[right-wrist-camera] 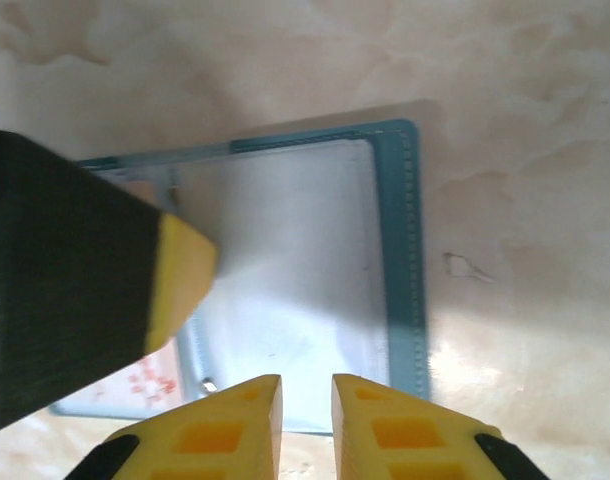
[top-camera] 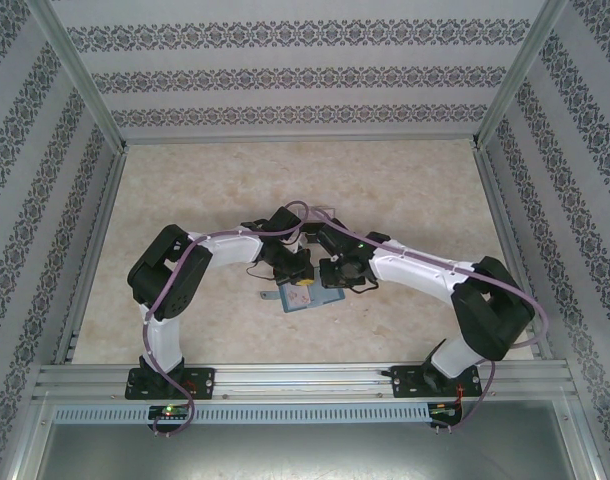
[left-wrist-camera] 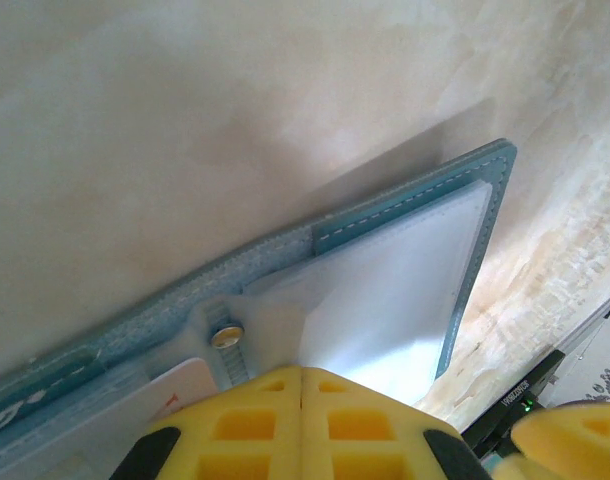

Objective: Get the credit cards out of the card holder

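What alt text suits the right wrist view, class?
An open teal card holder lies on the table, a pale card in its pocket. Yellow fingers of the right gripper, slightly parted, hover over the holder's near edge.

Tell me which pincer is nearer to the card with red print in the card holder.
Left. The left pincer, shut, sits right beside the card with red print, at the fold of the card holder. The right pincer is farther, over the edge of the other half.

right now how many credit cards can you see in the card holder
1. No card shows in the card holder pocket nearest the right gripper; a red-printed card shows in the other half, beside the left gripper. More may be hidden.
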`<state>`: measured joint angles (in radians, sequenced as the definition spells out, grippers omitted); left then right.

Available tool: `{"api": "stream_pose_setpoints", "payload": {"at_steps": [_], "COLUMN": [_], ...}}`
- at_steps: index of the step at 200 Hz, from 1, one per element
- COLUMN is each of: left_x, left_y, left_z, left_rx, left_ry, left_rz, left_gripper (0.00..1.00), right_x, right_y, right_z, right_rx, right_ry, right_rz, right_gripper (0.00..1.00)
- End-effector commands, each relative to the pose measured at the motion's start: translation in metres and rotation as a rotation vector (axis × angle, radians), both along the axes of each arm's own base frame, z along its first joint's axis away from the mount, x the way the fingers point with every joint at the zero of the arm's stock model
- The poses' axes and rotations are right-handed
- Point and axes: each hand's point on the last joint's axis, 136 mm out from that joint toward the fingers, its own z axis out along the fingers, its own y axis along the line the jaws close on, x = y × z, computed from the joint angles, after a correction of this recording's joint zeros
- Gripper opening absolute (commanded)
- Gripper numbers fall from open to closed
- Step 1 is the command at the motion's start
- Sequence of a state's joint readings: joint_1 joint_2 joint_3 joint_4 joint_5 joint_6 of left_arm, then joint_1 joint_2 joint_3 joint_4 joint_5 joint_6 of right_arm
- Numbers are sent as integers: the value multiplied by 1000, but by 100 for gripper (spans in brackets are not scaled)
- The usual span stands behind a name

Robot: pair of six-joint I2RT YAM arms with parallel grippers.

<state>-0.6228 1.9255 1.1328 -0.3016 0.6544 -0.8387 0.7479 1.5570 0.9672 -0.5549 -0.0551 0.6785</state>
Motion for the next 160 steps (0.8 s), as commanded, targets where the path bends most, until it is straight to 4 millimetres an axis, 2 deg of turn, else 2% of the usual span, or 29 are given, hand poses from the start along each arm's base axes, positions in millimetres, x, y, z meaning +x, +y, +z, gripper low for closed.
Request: {"api": "stream_pose_setpoints", "payload": {"at_steps": [1, 24, 70, 108, 160], "left_x": [-3, -2, 3, 6, 14], "left_y": [0, 0, 0, 1, 8], "left_z": [-6, -3, 14, 22, 39], "left_rx": [34, 31, 31, 41, 57], "left_ry": [3, -4, -46, -65, -109], "left_rz": [-20, -21, -23, -33, -22], "left_gripper": [3, 3, 4, 4, 4], "right_x": [-5, -11, -15, -18, -18], "right_y": [22, 36, 48, 44, 39], "right_z": [4, -8, -25, -36, -34], "right_rx": [122, 184, 249, 229, 228], "right_ry": [42, 102, 144, 162, 147], "right_rz": [30, 43, 38, 33, 27], "right_gripper": [18, 15, 14, 13, 11]}}
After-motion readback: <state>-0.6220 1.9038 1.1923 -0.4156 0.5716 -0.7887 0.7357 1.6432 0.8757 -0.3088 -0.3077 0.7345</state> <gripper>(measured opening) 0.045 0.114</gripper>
